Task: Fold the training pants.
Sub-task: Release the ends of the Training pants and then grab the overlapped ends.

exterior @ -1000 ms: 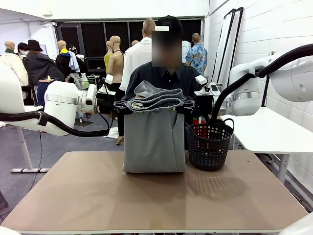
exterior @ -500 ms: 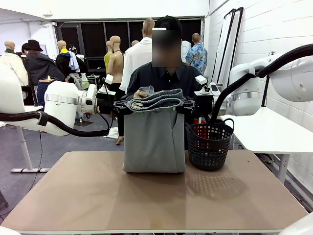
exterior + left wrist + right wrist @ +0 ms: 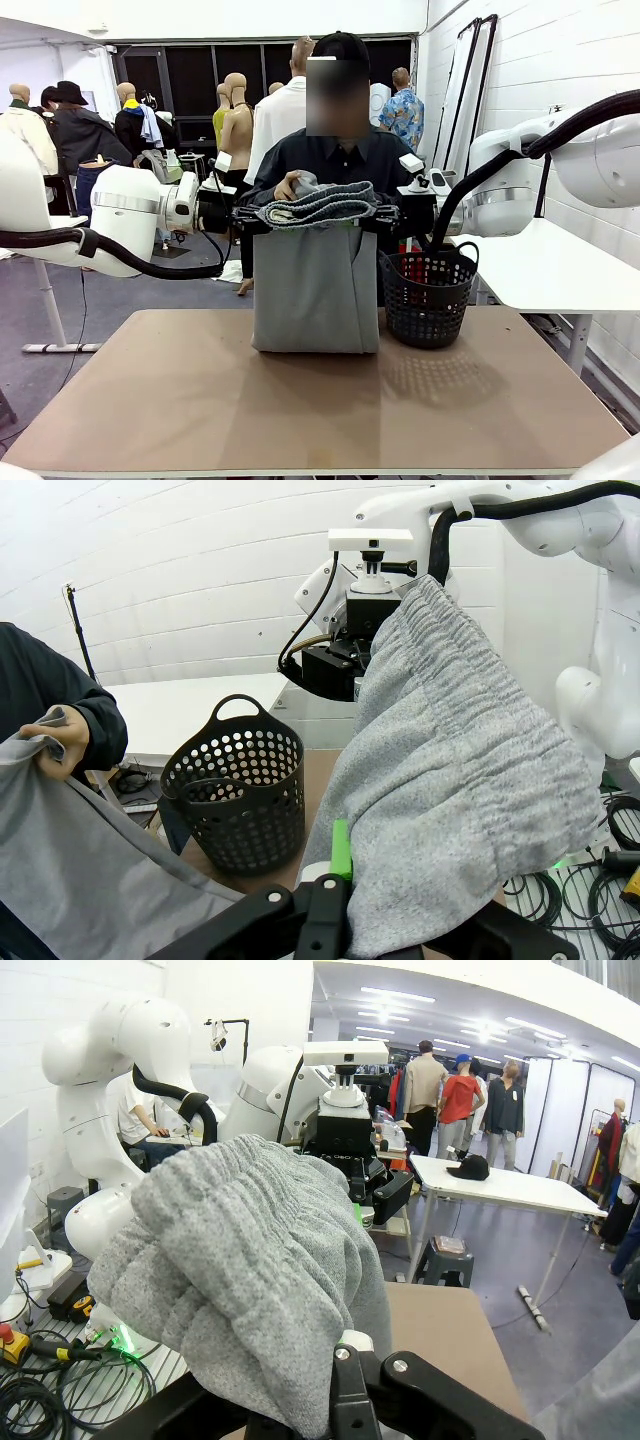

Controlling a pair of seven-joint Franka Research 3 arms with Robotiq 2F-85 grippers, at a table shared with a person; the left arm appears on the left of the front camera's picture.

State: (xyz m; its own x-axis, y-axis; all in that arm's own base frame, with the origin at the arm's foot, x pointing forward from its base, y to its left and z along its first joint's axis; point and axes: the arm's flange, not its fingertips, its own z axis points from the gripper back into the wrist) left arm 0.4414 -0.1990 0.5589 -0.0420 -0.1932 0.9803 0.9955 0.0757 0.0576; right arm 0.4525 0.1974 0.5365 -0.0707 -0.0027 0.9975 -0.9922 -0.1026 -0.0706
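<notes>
A robotics lab (white robot arms [image 3: 135, 225], worktables [image 3: 200, 410]).

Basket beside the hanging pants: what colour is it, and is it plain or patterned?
The basket is black, its wall dotted all over with round holes. The left wrist view shows it best.

Front view: we can't see the fingertips of the left gripper [image 3: 243, 216] or right gripper [image 3: 388, 214]; the bunched waistband [image 3: 320, 205] of the training pants [image 3: 315, 290] covers them. The hanging cloth hides the person [image 3: 340, 155] from the chest down, plus part of the desk's [image 3: 300, 400] far edge. The person's hand [image 3: 288, 186] is half behind the waistband. In both wrist views, cloth buries where the jaws meet it. The left wrist view cuts the person off at the left edge.
</notes>
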